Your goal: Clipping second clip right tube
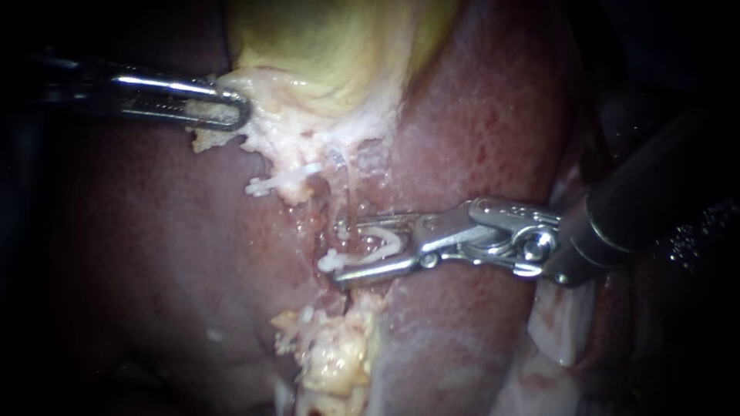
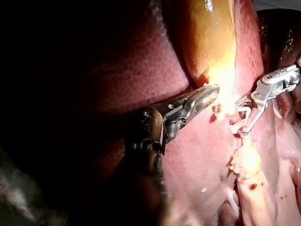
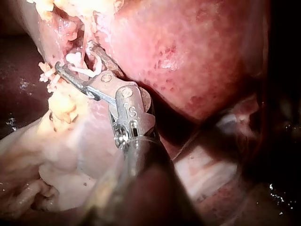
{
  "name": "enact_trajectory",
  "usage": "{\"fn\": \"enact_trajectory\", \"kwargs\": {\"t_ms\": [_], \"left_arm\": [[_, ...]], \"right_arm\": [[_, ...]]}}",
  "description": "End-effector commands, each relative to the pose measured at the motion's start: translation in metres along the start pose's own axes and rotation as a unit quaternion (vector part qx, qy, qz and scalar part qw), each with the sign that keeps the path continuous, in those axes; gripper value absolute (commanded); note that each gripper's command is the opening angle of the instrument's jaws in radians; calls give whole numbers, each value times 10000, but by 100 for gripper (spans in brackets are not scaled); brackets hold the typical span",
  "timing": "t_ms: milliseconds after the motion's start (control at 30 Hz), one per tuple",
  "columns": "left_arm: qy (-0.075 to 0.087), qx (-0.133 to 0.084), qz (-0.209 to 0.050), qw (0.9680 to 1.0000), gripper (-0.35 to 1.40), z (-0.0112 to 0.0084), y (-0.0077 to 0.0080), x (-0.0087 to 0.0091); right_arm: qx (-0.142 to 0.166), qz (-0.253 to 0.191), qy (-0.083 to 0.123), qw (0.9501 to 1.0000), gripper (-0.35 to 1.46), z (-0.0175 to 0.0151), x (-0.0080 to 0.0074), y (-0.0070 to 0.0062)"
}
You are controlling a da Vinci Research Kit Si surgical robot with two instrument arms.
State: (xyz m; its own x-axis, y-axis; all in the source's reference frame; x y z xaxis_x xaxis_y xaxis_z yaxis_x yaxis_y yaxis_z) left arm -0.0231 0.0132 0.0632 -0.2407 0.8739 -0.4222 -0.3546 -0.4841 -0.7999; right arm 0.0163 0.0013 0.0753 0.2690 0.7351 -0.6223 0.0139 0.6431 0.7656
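My right instrument comes in from the right, and its jaws hold a white clip between them. A thin pale tube runs down from the gallbladder and passes into the clip's opening. Another white clip sits on pale tissue to the left of that tube. My left instrument is shut on the pale fringe of tissue at the gallbladder's lower edge. The right wrist view shows the right instrument with the clip around the tube. In the left wrist view, the left instrument lies beside the right instrument.
Dark red liver surrounds the site on both sides. A lump of yellow fat lies just below the right instrument's jaws. Pale membrane shows under the right shaft.
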Motion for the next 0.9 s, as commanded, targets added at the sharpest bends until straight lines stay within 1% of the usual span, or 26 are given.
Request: {"fn": "enact_trajectory", "kwargs": {"t_ms": [33,300,400,600,767,900], "left_arm": [[0,1,0,10000,-35,0,0,0],[0,1,0,10000,-35,0,0,0],[0,1,0,10000,-35,0,0,0],[0,1,0,10000,-35,1,0,0],[0,1,0,10000,-35,1,0,0],[0,1,0,10000,-35,1,0,0]], "right_arm": [[2,2,12,10000,49,1,0,-1],[26,5,34,10000,50,5,2,-5],[80,37,28,10000,50,6,2,-9],[181,41,5,9998,50,8,6,-26],[276,67,-7,9996,49,9,17,-42],[310,84,19,9995,49,10,23,-52]]}}
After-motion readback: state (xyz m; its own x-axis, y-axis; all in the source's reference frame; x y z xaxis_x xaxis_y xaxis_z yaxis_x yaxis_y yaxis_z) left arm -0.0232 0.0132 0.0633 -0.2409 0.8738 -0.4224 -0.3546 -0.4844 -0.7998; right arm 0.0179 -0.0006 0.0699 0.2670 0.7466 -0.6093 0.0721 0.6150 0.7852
